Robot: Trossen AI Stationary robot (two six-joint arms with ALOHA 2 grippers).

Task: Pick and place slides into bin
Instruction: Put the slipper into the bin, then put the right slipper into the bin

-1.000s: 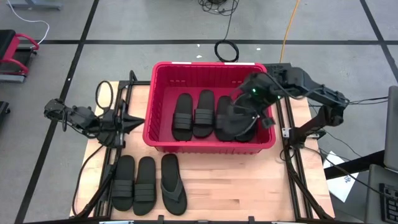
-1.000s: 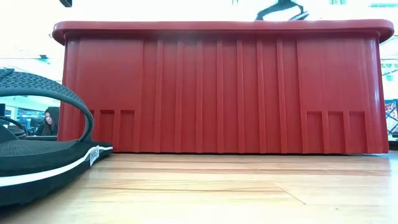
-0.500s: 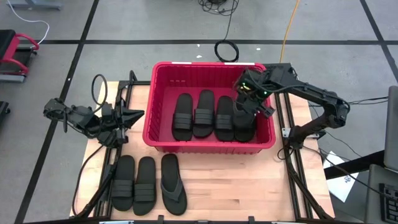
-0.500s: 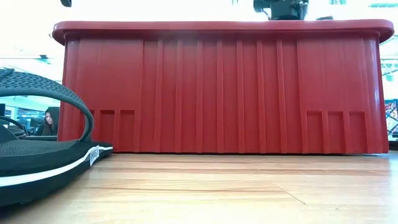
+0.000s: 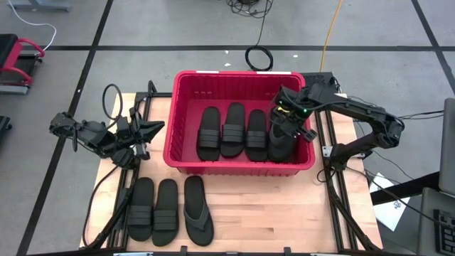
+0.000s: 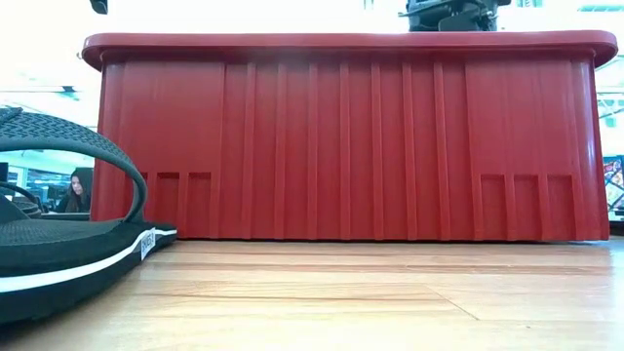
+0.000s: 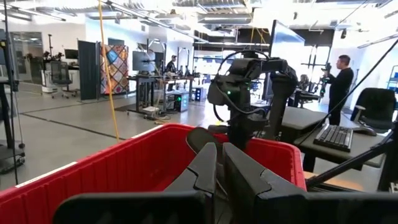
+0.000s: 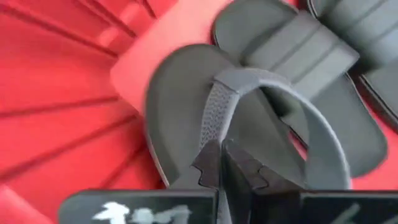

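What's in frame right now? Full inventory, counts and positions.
Bin: one, red, on the far half of the wooden table.
Slides in bin: four, black, side by side; three band-strap ones from the left, a flip-flop at the right end, its thong strap pinched in the right gripper.
Slides on table: three, black, in a row at the near left edge; two band-strap, one flip-flop on the right.
Cable coil: one, black, on the floor beyond the bin.
People: in the room behind, far off.
Left gripper: shut, empty, left of the bin.
Right gripper: shut on the flip-flop, inside the bin's right end.
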